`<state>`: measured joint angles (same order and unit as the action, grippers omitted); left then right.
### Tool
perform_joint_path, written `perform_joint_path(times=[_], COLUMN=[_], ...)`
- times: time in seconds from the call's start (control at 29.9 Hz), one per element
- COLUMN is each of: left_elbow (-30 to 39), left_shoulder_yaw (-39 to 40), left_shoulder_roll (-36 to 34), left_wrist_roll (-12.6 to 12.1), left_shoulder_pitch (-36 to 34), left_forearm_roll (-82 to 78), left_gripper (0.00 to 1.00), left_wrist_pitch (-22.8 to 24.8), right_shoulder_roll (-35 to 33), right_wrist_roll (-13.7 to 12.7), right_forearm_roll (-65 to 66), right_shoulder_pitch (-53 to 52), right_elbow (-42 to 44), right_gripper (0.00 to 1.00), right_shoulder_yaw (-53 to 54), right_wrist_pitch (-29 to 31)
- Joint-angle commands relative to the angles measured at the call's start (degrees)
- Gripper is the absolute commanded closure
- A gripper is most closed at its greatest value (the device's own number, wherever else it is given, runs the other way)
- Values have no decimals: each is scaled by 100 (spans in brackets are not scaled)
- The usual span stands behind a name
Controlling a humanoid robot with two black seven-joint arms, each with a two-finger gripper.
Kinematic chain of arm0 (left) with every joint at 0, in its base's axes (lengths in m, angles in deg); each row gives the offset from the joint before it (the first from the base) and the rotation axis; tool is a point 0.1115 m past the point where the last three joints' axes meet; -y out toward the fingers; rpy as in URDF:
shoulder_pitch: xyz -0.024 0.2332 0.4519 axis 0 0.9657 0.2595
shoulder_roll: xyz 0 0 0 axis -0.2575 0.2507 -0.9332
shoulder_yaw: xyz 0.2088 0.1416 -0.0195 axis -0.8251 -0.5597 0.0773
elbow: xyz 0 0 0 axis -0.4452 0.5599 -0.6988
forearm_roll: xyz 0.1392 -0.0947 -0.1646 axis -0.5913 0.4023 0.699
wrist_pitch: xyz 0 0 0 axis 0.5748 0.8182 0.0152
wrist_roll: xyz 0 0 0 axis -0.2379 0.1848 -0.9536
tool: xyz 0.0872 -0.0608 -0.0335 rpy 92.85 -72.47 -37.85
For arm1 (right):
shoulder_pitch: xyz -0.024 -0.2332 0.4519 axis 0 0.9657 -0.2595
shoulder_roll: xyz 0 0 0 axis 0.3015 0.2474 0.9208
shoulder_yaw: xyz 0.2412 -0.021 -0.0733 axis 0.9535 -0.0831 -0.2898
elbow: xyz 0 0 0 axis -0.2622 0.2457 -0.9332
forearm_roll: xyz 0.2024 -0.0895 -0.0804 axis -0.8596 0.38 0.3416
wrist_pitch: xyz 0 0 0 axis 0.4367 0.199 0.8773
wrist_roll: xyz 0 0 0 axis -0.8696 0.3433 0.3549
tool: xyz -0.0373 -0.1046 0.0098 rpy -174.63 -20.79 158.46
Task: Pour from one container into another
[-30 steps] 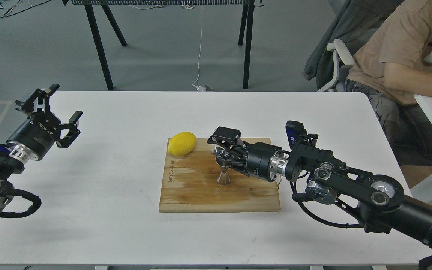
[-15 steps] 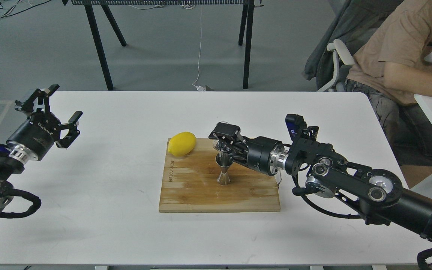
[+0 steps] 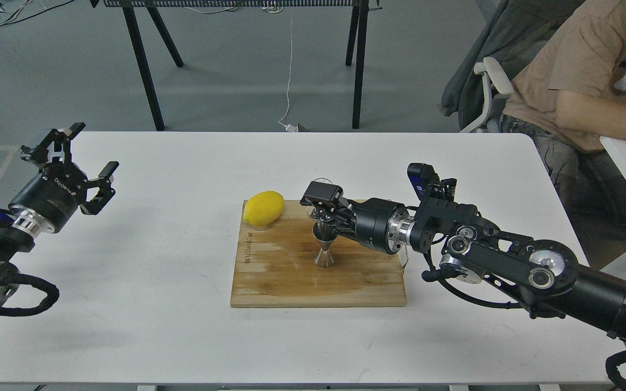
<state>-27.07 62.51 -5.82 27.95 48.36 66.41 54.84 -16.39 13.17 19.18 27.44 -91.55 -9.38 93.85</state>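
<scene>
The steel hourglass jigger (image 3: 324, 247) stands upright on the wooden cutting board (image 3: 280, 277), near its middle. My right gripper (image 3: 321, 205) reaches in from the right and hovers just above the jigger's rim. It is shut on the small clear glass cup (image 3: 315, 214), which is mostly hidden by the black fingers; only faint glass edges show. How far the cup is tilted I cannot tell. My left gripper (image 3: 89, 151) is open and holds nothing, raised over the table's far left side, well away from the board.
A yellow lemon (image 3: 263, 207) lies on the board's back left corner. The white table (image 3: 182, 336) carries the board. A seated person (image 3: 590, 81) is at the back right, beyond the table's corner. Black table legs stand behind.
My right arm's wrist has turned slightly, the gripper and cup staying at about the same height, so more of the jigger's top shows. The left arm has barely moved.
</scene>
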Motion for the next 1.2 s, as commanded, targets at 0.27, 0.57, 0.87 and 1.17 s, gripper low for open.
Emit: perform_joint_path(times=[0.27, 0.57, 0.87, 1.17], left_elbow=[0, 0, 0, 0], left_shoulder_yaw=[0, 0, 0, -9], left_shoulder_roll=[0, 0, 0, 0], left_wrist_roll=[0, 0, 0, 0], left_shoulder_pitch=[-9, -17, 0, 0], left_forearm_roll=[-2, 7, 7, 7], left_gripper=[6, 6, 6, 6], left_wrist_pitch=[0, 0, 0, 0], right_shoulder_roll=[-2, -2, 7, -2], right_wrist_roll=[-1, -1, -1, -1], right_forearm_roll=[327, 502, 494, 467], right_shoulder_pitch=[-51, -104, -113, -95], right_elbow=[9, 123, 132, 132], right_gripper=[61, 62, 62, 62], right_shoulder_yaw=[-55, -222, -257, -257], right_wrist_pitch=[-1, -1, -9, -18])
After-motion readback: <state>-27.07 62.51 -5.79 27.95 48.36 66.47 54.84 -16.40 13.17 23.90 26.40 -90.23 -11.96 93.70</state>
